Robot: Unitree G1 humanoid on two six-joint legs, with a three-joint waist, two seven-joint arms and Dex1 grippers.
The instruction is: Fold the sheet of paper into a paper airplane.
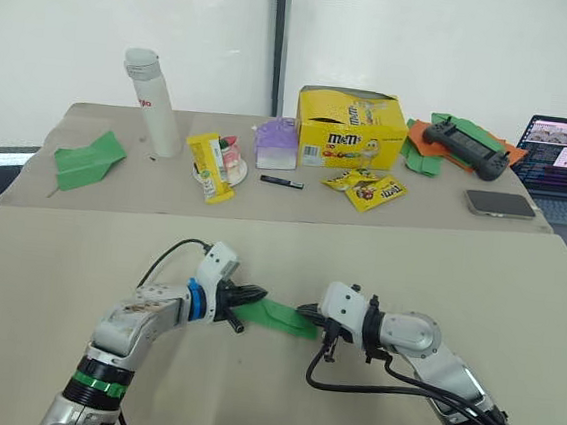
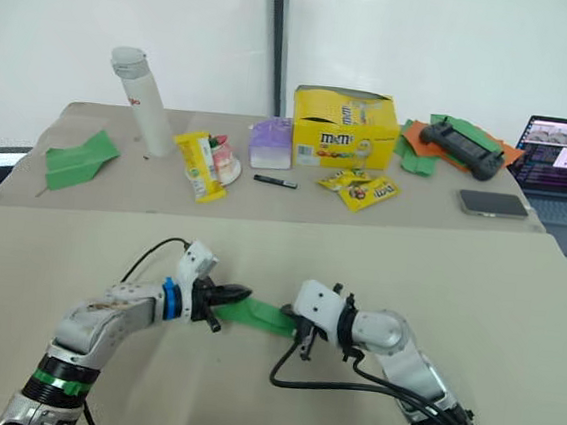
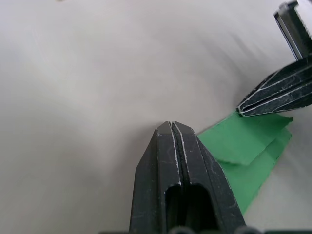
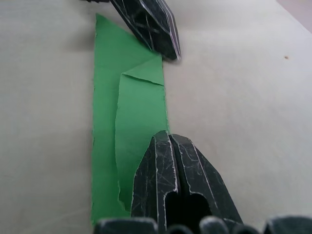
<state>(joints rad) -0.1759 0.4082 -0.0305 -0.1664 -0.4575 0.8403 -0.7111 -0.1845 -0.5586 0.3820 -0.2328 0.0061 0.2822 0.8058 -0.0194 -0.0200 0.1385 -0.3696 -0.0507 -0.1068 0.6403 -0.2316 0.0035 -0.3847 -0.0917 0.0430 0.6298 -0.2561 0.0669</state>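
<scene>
While we look down from the left eye view, we see the sheet of paper point(image 1: 275, 316) already folded into a narrow green strip on the near table point(image 1: 80, 243), lying between our left gripper point(image 1: 252, 295) at 9 o'clock and our right gripper point(image 1: 306, 310) at 3 o'clock; we judge the folding well along, wings and final shape still to come. Farther off at 12 o'clock, a yellow box point(image 1: 350, 129) reads "m&m's", as do the yellow packets point(image 1: 367, 187) before it; the white bottle point(image 1: 153, 103) carries red lettering we cannot read

From the left wrist view, our left fingers point(image 3: 181, 185) are pressed together, beside the strip's end, not clearly pinching it

From the right wrist view, our right fingers point(image 4: 180, 185) are together too, resting over the strip's long edge; whether they clamp it we cannot tell
</scene>
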